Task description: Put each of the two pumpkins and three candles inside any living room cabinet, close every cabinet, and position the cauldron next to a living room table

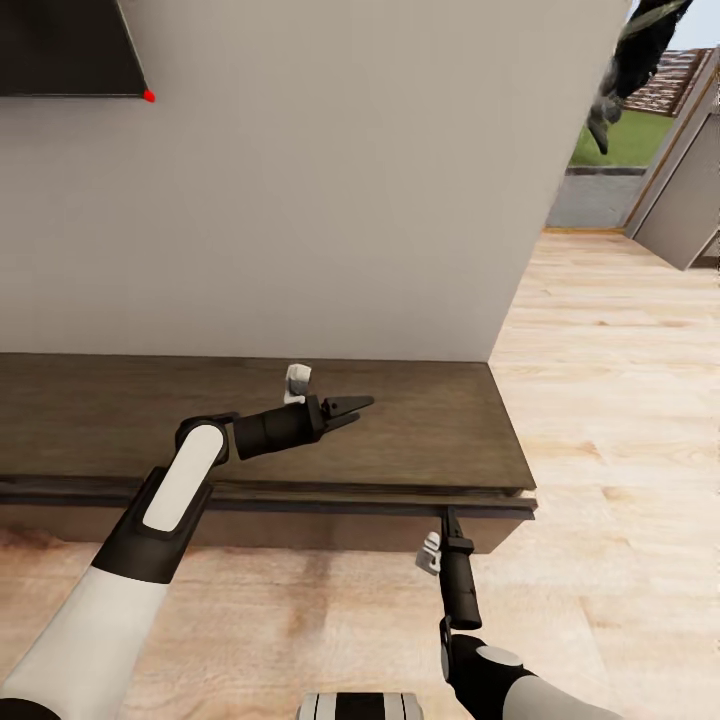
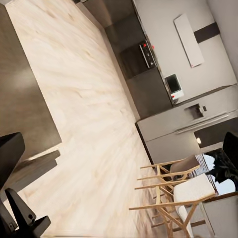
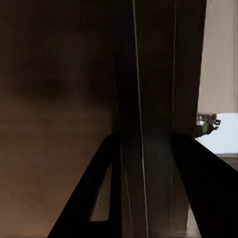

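The long, low dark-brown wooden cabinet [image 1: 260, 430] runs along the foot of the pale grey wall [image 1: 330, 180], its long axis lying across the head view from the left edge to its right end, where pale wood plank floor [image 1: 610, 400] takes over. Along its front a darker panel edge [image 1: 300, 500] stands slightly proud of the flat top, which suggests a front that is ajar, though I cannot tell how far.

The white-and-black right arm's gripper [image 1: 452, 513] points straight at that front edge near the cabinet's right front corner, its tips gripping the panel. In the right wrist view the two black fingers [image 3: 96, 198] are parted wide, with the cabinet's dark front and a thin vertical seam [image 3: 139, 99] between them; they grip the edge of that front.

The white-and-black left arm's gripper [image 1: 358, 407] hovers over the cabinet top near the middle of its depth, pointing toward the right end, jaws slightly apart and empty. Its wrist camera looks past the cabinet top [image 2: 22, 94] and along the floor to light wooden chairs [image 2: 173, 188] and grey kitchen units [image 2: 183, 119] well apart.

The right gripper is the nearer to the front panel, which lies between its jaws, so closing or opening that front would most likely fall to this arm.
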Controlling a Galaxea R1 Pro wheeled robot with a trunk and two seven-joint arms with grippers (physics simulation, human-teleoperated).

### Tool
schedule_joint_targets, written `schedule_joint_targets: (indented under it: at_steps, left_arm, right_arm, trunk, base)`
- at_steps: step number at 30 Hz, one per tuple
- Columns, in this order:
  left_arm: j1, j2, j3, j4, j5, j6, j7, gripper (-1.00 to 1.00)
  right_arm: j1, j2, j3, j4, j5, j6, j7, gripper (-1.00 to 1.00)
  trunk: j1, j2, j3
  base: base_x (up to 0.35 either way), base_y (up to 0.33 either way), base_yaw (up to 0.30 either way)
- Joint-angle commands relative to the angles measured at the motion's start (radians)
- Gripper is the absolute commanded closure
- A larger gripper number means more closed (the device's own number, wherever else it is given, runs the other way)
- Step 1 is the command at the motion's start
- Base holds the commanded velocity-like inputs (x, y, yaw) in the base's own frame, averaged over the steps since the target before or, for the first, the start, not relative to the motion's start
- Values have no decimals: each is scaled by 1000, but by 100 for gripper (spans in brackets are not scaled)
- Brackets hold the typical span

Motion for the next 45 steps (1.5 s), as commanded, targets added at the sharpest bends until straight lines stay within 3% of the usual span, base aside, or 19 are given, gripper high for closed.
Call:
schedule_joint_targets:
  at_steps: [1,20,21,45]
  left_arm:
    - [0,0,0,0,0,0,0,-100]
    - [0,0,0,0,0,0,0,-100]
    - [6,-2,3,-3,0,-1,0,-100]
    - [21,-6,4,-1,0,-2,0,-100]
  right_arm:
    - [0,1,22,-3,11,2,-99,100]
    - [0,4,22,-1,11,3,-99,100]
    - [-6,5,9,-1,5,-1,2,100]
    - [-7,10,0,0,4,-1,11,100]
  trunk:
    - [0,0,0]
    - [0,0,0]
    - [0,0,0]
    - [0,0,0]
  base:
    - [-315,0,0]
    - [-332,0,0]
    - [0,0,0]
    - [-92,0,0]
